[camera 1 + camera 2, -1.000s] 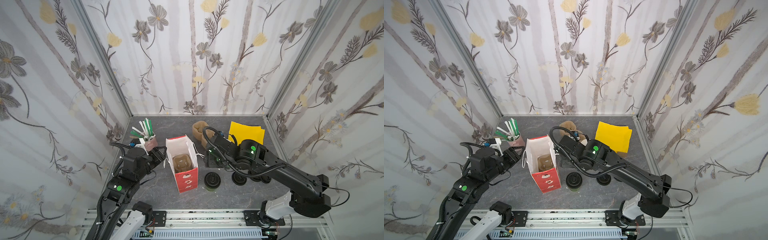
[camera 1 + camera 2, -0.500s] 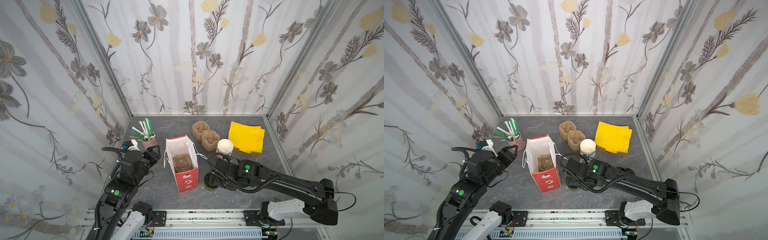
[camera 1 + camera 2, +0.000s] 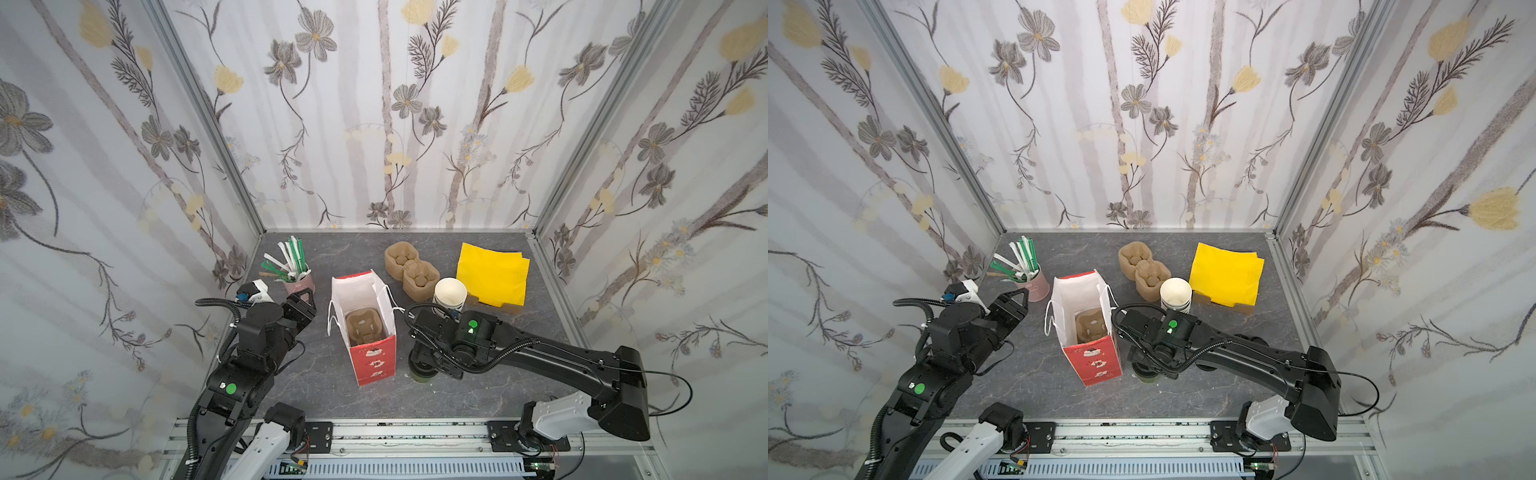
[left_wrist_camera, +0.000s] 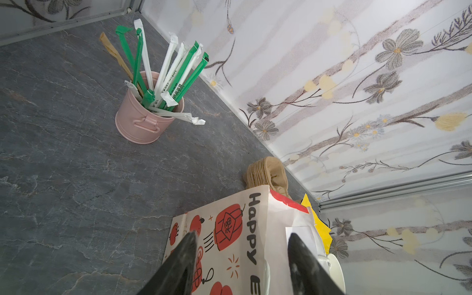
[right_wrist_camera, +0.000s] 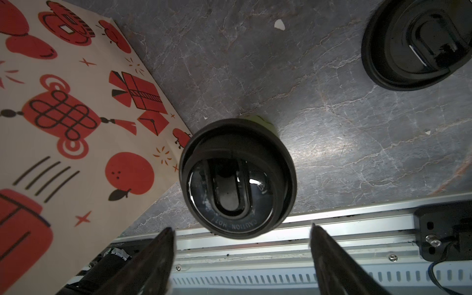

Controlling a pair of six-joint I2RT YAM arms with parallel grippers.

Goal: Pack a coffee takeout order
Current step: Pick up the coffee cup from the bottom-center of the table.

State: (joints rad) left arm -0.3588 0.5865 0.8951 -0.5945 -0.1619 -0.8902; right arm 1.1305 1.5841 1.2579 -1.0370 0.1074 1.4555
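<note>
Two claws stand with jaws apart, holding nothing. The right claw (image 5: 240, 228) hangs above the cup (image 3: 422, 375), which stands upright on the counter (image 5: 332, 102) just beside the bag (image 5: 76, 115). Expect the cup to be light and its paper wall easy to crush. The lid (image 5: 237, 178) looks glossy and is probably slippery. Take hold of the wall just under the lid rim, using gentle pressure. The lid is round, black and domed, marked CAUTION HOT. It hides most of the wall. The left claw (image 4: 242, 234) faces the bag's printed side.

Grey table (image 3: 332, 257): bag (image 3: 372, 361), lidded cup (image 5: 237, 178), straw bucket (image 3: 298, 286), carriers (image 3: 411, 270), cup stack (image 3: 449, 293).
</note>
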